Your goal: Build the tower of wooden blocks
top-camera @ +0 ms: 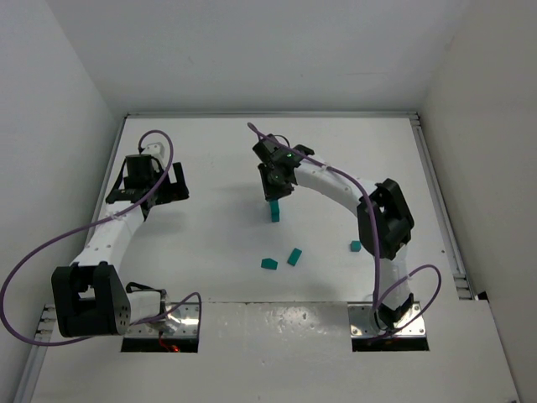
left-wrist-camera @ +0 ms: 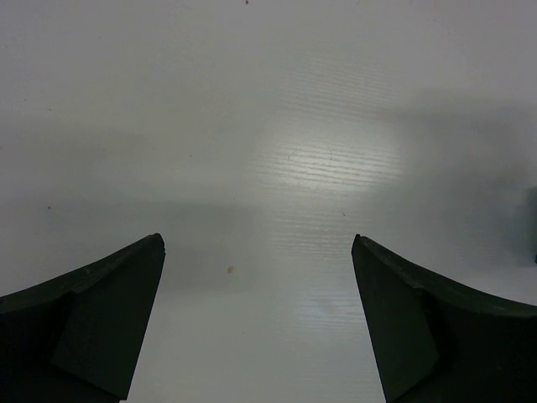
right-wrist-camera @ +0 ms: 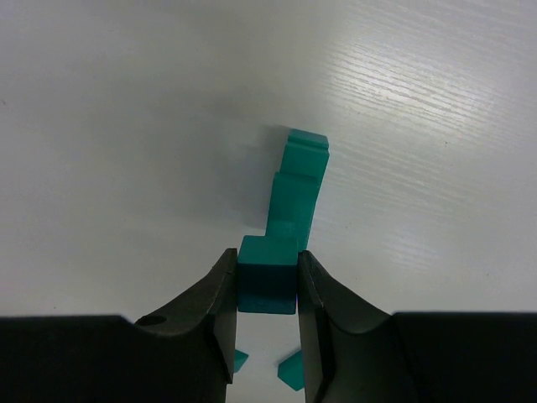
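Right gripper (right-wrist-camera: 266, 254) pinching block (right-wrist-camera: 268, 287) over tower (right-wrist-camera: 295, 197) | three loose blocks (top-camera: 268, 264) (top-camera: 294, 256) (top-camera: 356, 246) nearby

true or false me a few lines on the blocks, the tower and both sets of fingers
1. The right fingers are shut on a teal block. True.
2. The left fingers hold a block. False: they stand open over the bare table.
3. Three loose blocks lie apart from the tower. True.
4. The tower lies flat. False: it stands upright below the held block.
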`<state>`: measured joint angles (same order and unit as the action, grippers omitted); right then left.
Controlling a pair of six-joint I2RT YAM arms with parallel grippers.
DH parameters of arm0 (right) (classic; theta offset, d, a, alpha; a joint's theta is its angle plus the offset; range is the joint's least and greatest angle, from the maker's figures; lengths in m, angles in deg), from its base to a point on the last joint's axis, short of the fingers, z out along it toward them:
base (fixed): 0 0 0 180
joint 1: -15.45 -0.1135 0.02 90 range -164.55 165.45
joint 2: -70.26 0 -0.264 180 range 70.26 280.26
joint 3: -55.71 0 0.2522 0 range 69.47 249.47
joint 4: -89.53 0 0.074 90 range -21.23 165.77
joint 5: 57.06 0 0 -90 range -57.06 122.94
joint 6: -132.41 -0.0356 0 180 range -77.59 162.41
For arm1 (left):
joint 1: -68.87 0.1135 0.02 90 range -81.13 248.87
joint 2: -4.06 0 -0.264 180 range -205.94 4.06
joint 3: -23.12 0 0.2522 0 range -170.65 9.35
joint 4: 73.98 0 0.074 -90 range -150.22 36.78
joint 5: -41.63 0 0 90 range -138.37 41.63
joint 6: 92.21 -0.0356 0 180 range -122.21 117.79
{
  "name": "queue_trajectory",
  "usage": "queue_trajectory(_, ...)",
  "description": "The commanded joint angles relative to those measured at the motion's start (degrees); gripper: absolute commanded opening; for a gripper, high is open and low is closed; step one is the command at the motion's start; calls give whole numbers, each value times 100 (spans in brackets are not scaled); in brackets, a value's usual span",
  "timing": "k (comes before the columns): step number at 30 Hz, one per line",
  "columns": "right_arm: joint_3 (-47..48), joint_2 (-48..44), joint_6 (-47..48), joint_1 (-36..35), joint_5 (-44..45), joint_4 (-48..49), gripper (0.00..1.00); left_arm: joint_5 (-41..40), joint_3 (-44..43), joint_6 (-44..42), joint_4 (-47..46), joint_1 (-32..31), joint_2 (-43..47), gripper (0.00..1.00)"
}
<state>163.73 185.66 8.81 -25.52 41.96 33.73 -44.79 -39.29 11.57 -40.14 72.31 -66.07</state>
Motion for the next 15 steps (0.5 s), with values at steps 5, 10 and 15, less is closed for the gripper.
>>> queue_trajectory(5,233,62,-23,28,118,161,3,21,-216,-86,-74,-54,-44,100)
queue_trajectory(10,268,150,-41,98,65,161,3,21,-269,-86,-74,-54,-45,100)
queue_trajectory(15,312,229,-58,159,-14,170,7,73,-269,-86,-74,-54,-45,100)
